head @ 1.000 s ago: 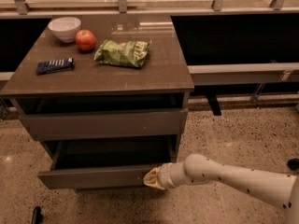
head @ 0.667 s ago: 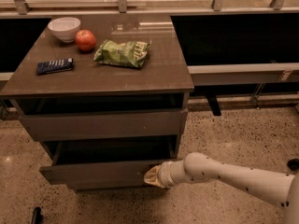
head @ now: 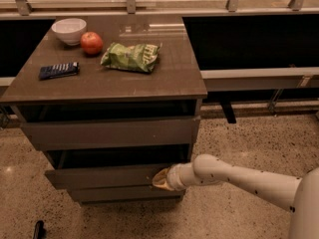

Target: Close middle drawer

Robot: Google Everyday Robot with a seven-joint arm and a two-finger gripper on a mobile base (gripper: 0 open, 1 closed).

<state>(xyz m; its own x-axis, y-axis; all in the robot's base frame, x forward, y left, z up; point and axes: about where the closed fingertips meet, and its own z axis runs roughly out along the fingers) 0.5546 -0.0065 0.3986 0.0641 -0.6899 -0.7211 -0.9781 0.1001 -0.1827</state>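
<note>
The middle drawer (head: 107,176) is the slim grey-brown front panel below the taller drawer front (head: 109,132). It stands a little way out of the cabinet, with a dark gap of interior showing above it. My gripper (head: 160,179), at the end of the white arm coming in from the right, is shut. Its tan tip presses against the right part of the middle drawer's front panel. It holds nothing.
The cabinet top (head: 164,78) carries a white bowl (head: 69,31), a red apple (head: 91,43), a green chip bag (head: 130,57) and a dark blue packet (head: 59,70). A lower panel (head: 124,193) sits under the middle drawer. Speckled floor lies in front and a dark bench runs along the right.
The middle drawer has slid inward towards the cabinet, and my gripper has moved in with it against its front.
</note>
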